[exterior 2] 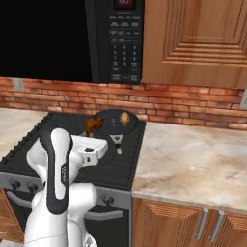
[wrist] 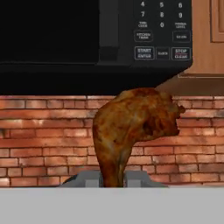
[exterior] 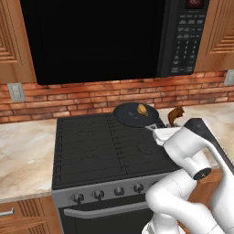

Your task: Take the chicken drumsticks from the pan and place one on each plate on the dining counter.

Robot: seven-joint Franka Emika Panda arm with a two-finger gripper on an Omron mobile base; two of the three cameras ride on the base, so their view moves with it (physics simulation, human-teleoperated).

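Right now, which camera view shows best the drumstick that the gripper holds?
The hand view: the brown drumstick stands large against the brick wall, its thin end down between the finger tips. The left base view shows it small, right of the pan. The right base view shows it small, in front of the pan's left edge.

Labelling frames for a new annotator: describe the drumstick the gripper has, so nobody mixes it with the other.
Start at the black stove under the microwave, then its back right corner, beside the dark pan. The dark reddish-brown drumstick is held above the stove in the gripper, bulbous end up; the other drumstick, golden-orange, lies in the pan.
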